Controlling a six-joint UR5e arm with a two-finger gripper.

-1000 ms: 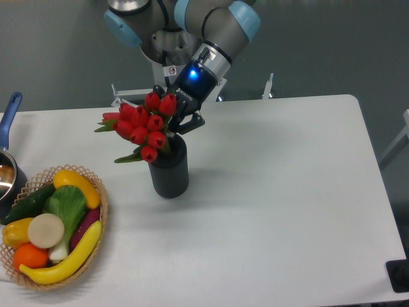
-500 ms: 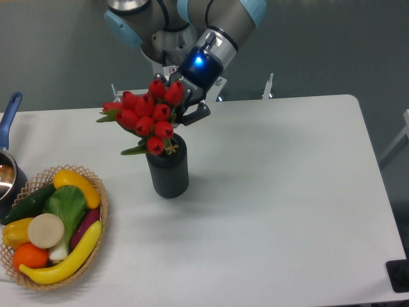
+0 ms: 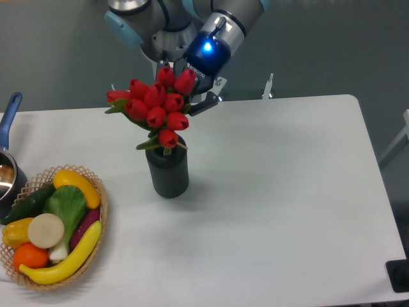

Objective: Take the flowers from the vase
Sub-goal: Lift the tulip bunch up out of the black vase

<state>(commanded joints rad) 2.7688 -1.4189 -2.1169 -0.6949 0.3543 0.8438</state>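
The flowers (image 3: pixel 155 107), a bunch of red tulip buds with green leaves, hang tilted over the mouth of the vase (image 3: pixel 168 171), a dark ribbed cylinder standing on the white table. Their pale stems still reach down into the vase mouth. My gripper (image 3: pixel 190 98) comes in from the upper right behind the bunch, shut on the flowers just below the buds; the buds hide most of its fingers.
A woven basket (image 3: pixel 98 224) of fruit and vegetables sits at the front left of the table (image 3: pixel 287 192). A pot with a blue handle (image 3: pixel 9 115) is at the left edge. The arm's base stands behind the table's far edge.
The gripper has risen and shifted slightly right, drawing the flowers upward out of the vase. The vase has stayed in place.
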